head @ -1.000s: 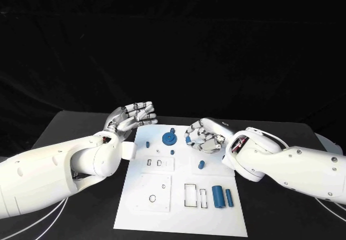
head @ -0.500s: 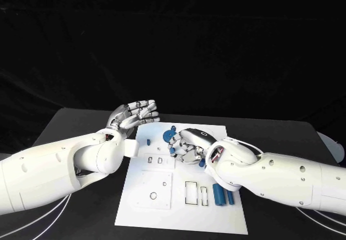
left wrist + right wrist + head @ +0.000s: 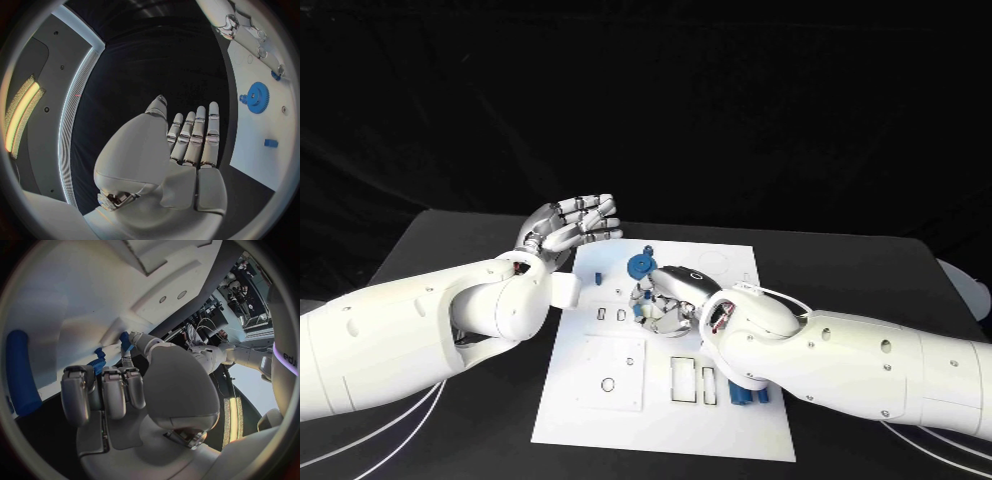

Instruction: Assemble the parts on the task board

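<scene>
The white task board (image 3: 610,410) lies in the middle of the table. A blue gear (image 3: 640,265) (image 3: 256,97) stands near its far edge, with a small blue peg (image 3: 597,281) (image 3: 270,143) to its left. My right hand (image 3: 669,300) (image 3: 119,390) is curled low over the board just this side of the gear; its thumb and fingertips hold a small blue part (image 3: 125,340). My left hand (image 3: 568,227) (image 3: 181,150) is raised beside the board's far left corner, fingers straight, holding nothing.
Two blue cylinders (image 3: 737,396) lie on the board's near right, partly covered by my right forearm. A blue cylinder (image 3: 19,372) shows beside my right hand. Rectangular slots (image 3: 682,378) and an oval hole (image 3: 607,384) mark the near half. Black table surrounds the board.
My right hand has moved left across the board, from right of the gear to just this side of it, carrying the small blue part it already held. The left hand has barely moved.
</scene>
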